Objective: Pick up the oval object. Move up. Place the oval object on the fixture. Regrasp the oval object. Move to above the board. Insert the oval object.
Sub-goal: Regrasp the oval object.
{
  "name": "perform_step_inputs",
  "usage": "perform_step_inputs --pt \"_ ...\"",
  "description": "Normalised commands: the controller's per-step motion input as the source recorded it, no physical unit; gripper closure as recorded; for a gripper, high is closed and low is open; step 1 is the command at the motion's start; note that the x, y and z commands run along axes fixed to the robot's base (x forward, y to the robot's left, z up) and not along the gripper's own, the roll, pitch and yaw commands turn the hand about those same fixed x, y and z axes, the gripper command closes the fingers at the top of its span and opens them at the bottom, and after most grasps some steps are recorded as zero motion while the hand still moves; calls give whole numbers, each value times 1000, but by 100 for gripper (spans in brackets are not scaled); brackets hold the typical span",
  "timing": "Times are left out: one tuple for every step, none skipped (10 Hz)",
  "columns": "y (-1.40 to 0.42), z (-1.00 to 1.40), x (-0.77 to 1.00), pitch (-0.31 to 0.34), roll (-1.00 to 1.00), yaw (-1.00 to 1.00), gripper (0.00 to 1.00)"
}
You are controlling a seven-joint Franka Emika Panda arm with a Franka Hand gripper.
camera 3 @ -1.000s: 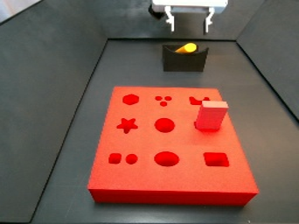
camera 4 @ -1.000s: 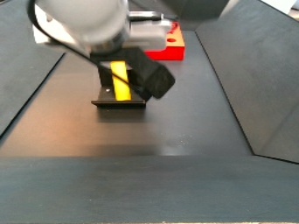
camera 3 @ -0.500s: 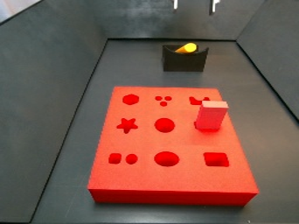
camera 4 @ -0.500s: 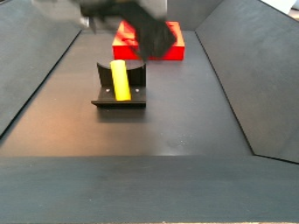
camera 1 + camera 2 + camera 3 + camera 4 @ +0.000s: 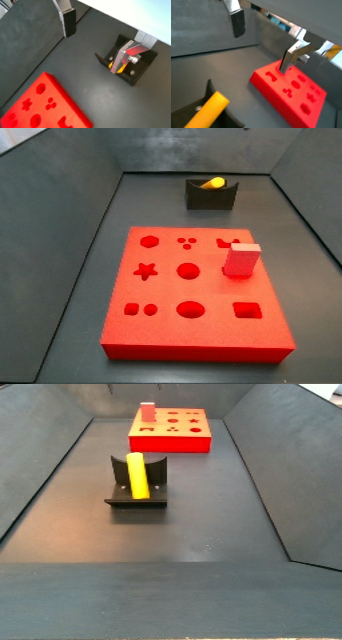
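- I've lifted my gripper (image 5: 93, 36) clear of both side views (it hung over the fixture (image 5: 136, 488) a second ago).
- Only my wrist views show it now, jaws apart, empty.

Yellow oval object (image 5: 135, 474) rests in the fixture (image 5: 139, 491) (dark), apart from red board (image 5: 170, 431).

Even soft light, faint floor sheen, blurred wrist-view edges.

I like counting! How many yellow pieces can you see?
1. The oval object lies in the fixture, away from the board. The gripper is open and empty above the floor. The pink-red block might hide something.
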Motion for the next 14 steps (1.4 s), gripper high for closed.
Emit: perform_step_inputs --pt "2 -15 -15 41 1000 9 0" --pt "-6 1 -24 39 1000 9 0" --pt "-17 18 -34 33 1000 9 0" --pt "-20 9 -36 26 1000 10 0" --pt "-21 3 -34 21 1000 10 0" --pt "-22 6 -34 18 1000 11 0" --pt "-18 8 -25 8 1000 13 0" --pt "-17 5 -18 4 1000 14 0" --pt "-20 6 -16 2 1000 15 0" --pt "-18 4 -18 3 1000 16 0" --pt "-18 4 -12 9 1000 18 0" --pt "-17 5 -6 13 1000 19 0" --pt "-22 2 13 23 1000 22 0" --pt "-20 -6 24 32 1000 24 0"
